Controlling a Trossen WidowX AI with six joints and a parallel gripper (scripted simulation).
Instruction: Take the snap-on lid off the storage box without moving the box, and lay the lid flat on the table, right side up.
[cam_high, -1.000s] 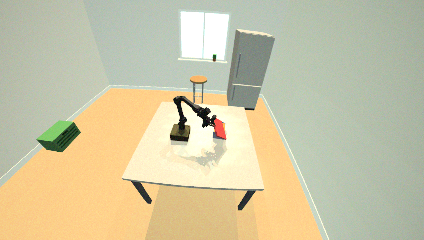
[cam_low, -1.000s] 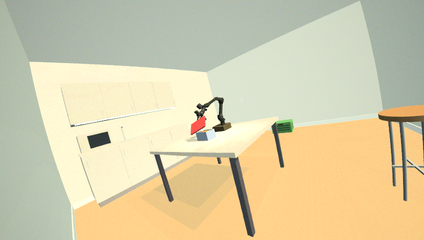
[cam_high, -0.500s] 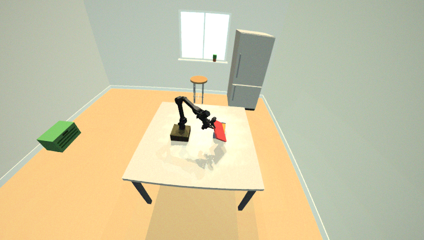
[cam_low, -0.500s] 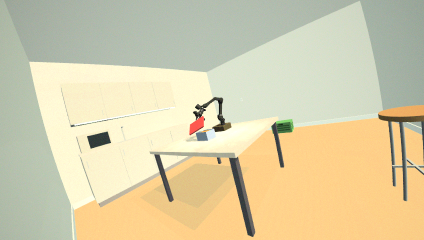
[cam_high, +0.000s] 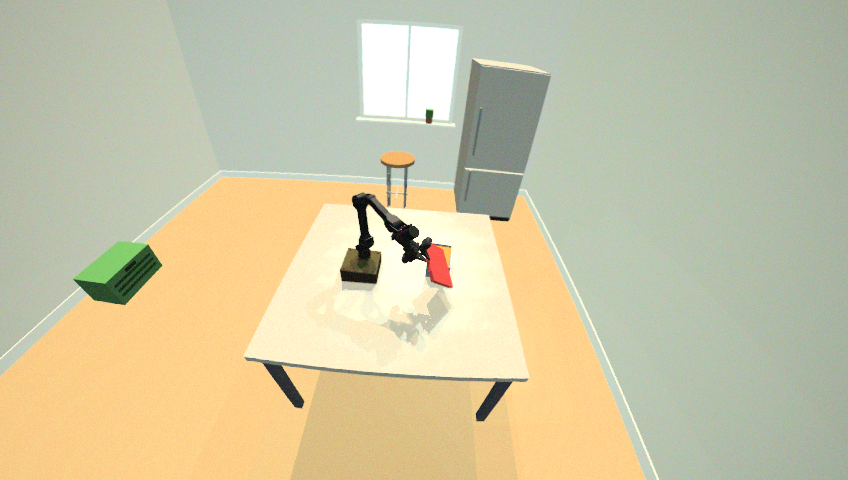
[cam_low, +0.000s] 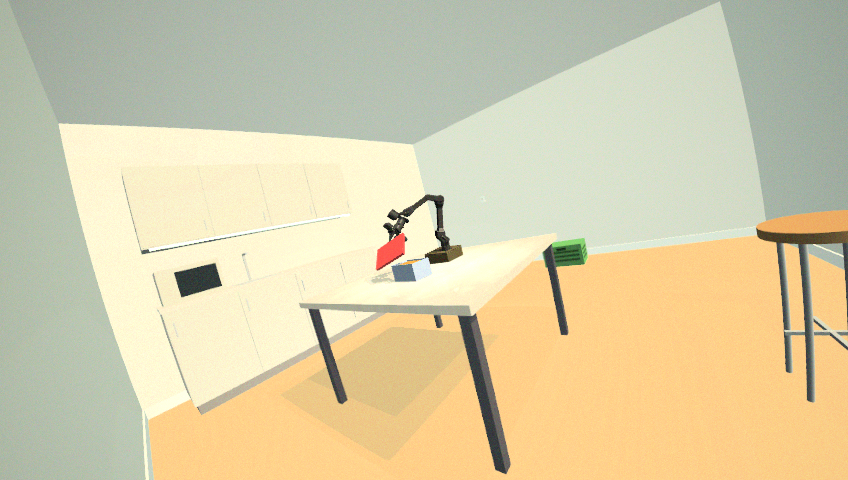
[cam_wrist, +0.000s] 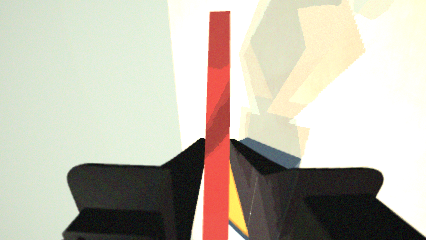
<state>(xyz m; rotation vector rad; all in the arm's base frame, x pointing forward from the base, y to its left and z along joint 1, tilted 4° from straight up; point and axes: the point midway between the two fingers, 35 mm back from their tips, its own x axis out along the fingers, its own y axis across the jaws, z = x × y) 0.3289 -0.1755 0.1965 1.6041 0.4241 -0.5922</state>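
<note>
The red lid (cam_high: 439, 265) (cam_low: 390, 252) (cam_wrist: 218, 100) is off the box and held in the air, steeply tilted. My gripper (cam_high: 426, 258) (cam_wrist: 217, 144) is shut on its edge; in the wrist view the lid shows edge-on between the two black fingers. The blue-grey storage box (cam_low: 411, 270) (cam_wrist: 272, 152) stands open on the table, with orange-yellow showing inside. In the top view the lid hangs in front of the box and hides much of it. In the wrist view the right finger and the lid hide most of the box.
The pale table (cam_high: 380, 347) (cam_low: 493, 267) carries the arm's dark base block (cam_high: 360, 265) (cam_low: 444, 253), left of the box in the top view. Shadows of arm and lid fall toward the near edge in that view. A stool (cam_high: 397, 159) and a fridge (cam_high: 505, 118) stand beyond the table.
</note>
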